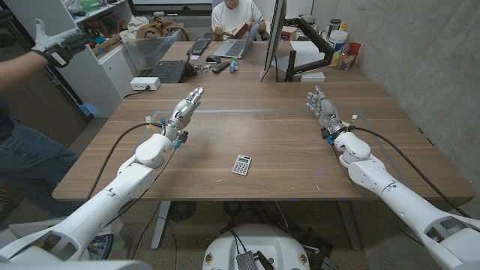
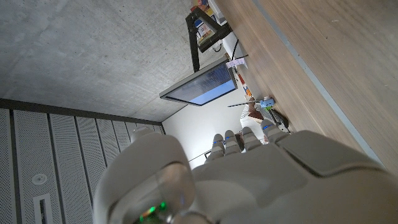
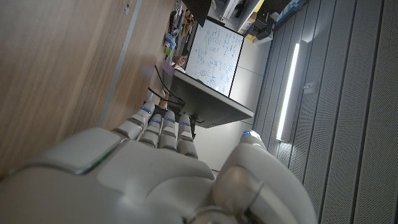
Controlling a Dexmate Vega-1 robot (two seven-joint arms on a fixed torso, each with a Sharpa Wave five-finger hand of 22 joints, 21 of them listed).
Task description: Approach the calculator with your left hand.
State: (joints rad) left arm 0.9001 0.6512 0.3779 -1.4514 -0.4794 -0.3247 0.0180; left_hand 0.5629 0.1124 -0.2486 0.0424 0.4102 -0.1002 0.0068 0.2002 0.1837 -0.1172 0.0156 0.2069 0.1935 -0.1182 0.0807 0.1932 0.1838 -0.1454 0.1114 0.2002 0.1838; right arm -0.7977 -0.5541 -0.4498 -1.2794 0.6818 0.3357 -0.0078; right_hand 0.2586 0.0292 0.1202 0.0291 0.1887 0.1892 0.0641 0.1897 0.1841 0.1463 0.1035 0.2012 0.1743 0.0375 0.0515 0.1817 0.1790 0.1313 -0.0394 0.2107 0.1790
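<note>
One calculator [image 1: 241, 164] lies between two hands, left hand [image 1: 187, 105] and right hand [image 1: 320, 106], fingers extended, holding nothing.

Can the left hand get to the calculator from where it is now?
Probably yes. The calculator lies alone on bare wood between the arms, and nothing stands between it and the left hand, which holds nothing.

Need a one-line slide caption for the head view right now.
Calculator lies untouched on the wooden table, between the left robot hand and right robot hand, both empty.
</note>
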